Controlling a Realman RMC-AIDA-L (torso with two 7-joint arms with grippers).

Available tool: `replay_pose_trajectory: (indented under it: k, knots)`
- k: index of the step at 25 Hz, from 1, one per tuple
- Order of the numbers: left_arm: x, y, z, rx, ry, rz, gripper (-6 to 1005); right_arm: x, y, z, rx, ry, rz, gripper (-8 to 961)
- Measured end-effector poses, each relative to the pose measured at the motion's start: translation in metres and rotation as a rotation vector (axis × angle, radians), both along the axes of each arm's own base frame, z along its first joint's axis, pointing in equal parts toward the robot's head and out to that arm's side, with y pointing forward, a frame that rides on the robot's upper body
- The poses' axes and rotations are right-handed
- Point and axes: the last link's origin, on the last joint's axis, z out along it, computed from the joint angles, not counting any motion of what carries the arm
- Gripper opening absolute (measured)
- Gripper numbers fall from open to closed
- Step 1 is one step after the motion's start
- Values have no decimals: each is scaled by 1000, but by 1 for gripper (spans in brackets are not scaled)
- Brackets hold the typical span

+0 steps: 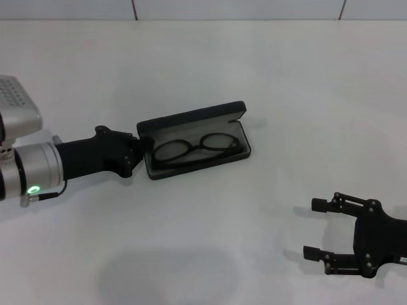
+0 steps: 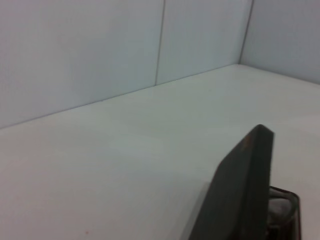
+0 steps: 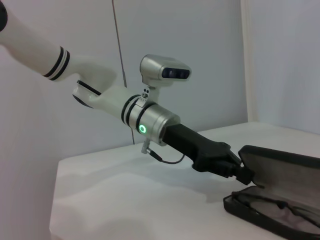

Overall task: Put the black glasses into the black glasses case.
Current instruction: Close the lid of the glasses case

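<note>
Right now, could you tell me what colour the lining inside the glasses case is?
Grey, inside the black glasses case; clearest in the head view.

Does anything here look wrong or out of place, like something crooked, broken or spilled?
Nothing stands out. The black glasses lie inside the open black glasses case, which sits flat on the white table. The left gripper is at the case's left end, by the lid. The right gripper hangs open, well away. No spill or damage shows.

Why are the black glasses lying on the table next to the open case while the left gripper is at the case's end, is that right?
Not quite. The black glasses lie inside the open black glasses case, on its grey lining, not beside it on the table; the head view shows this. The left gripper is indeed at the case's end.
</note>
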Motion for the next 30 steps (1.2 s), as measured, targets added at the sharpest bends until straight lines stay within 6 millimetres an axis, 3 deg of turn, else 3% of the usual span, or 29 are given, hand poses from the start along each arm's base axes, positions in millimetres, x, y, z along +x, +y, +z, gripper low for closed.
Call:
replay_pose_trajectory:
  k: [16,26,30]
  knots:
    - [2,21,9,94,32,1,1,-7,2,-4,-20,21,7,826]
    - [2,19,11,111,1,17,1,-6,2,-3,-14,21,8,826]
    - [-2,8,18,107,-48,19,0,-4,3,-2,-3,20,-2,826]
